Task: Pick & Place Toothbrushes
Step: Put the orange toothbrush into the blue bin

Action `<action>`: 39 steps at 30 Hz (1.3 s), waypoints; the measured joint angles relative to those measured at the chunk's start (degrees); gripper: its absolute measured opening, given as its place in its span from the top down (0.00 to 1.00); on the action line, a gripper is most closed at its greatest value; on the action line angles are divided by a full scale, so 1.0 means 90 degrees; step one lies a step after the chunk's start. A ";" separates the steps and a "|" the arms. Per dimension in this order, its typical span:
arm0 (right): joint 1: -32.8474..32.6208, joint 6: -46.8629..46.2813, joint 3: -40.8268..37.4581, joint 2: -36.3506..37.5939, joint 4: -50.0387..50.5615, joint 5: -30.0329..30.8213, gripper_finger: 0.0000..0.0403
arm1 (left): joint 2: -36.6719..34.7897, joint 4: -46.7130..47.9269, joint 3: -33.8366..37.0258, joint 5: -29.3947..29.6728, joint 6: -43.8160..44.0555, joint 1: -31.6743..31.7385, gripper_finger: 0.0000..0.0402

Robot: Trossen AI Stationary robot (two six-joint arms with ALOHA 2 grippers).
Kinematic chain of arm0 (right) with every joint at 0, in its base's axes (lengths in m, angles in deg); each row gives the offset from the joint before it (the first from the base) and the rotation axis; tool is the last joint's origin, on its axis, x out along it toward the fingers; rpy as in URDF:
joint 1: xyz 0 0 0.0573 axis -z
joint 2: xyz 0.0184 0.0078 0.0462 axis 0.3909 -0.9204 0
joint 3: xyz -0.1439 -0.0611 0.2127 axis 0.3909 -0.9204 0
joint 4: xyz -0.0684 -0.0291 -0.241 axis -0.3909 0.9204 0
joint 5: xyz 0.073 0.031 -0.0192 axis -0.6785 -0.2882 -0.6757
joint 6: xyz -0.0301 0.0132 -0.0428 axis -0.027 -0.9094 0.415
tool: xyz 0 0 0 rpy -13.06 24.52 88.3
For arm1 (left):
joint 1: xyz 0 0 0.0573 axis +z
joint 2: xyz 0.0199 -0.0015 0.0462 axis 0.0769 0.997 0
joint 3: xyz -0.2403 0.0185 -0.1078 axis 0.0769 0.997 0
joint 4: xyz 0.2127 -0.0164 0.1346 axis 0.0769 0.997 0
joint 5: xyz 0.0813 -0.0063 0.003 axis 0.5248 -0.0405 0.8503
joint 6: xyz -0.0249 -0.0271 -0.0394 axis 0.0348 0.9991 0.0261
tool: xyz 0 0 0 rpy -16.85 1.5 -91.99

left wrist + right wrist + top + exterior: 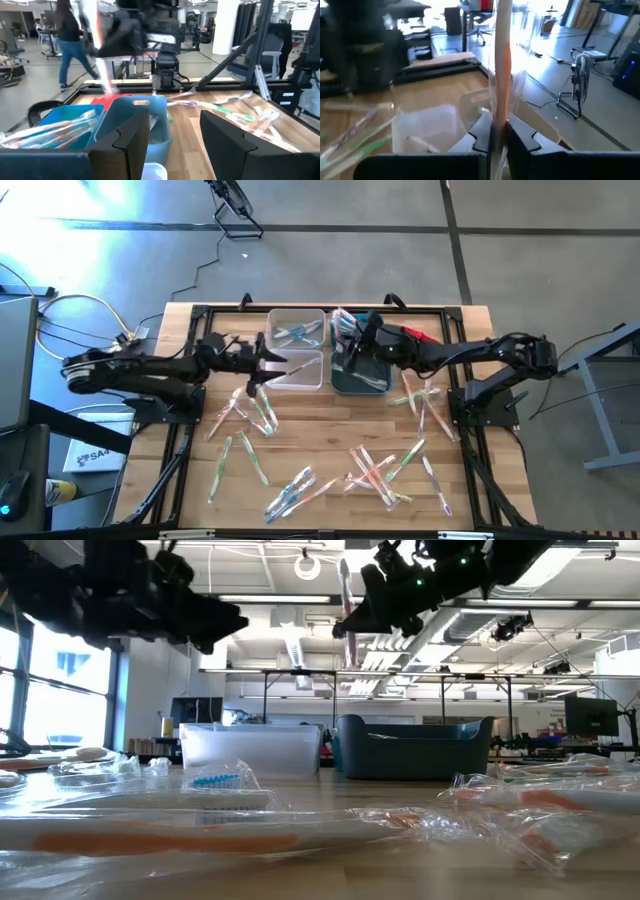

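The right claw (496,137) pinches a wrapped toothbrush (501,60) low on its stiff, light handle; the slick wrapper may slip. The left claw (172,132) hangs open.

Blurred wrapped toothbrushes (150,835) fill the low view's foreground.

We get one partly readable mark: a white box (88,456) on the floor left of the surface, high view, shows dark letters that look like "SA4", the rest too small to make out. We can't read anything on the bins, the toothbrush wrappers or the arms in any view.
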 joint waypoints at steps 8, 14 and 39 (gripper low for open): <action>0.0562 -0.0396 0.0095 -0.0137 0.0116 0.0019 0.94 | -0.1335 0.0001 0.0786 0.0002 -0.0002 -0.0001 0.57; 0.0944 -0.0719 0.0095 -0.0402 0.0112 -0.0002 0.94 | -0.1742 0.0114 0.0930 0.0001 0.0000 -0.0001 0.57; 0.2181 0.0364 0.0090 -0.0948 0.1689 -0.0297 0.94 | -0.1737 0.0373 0.0757 0.0699 -0.0076 -0.0001 0.57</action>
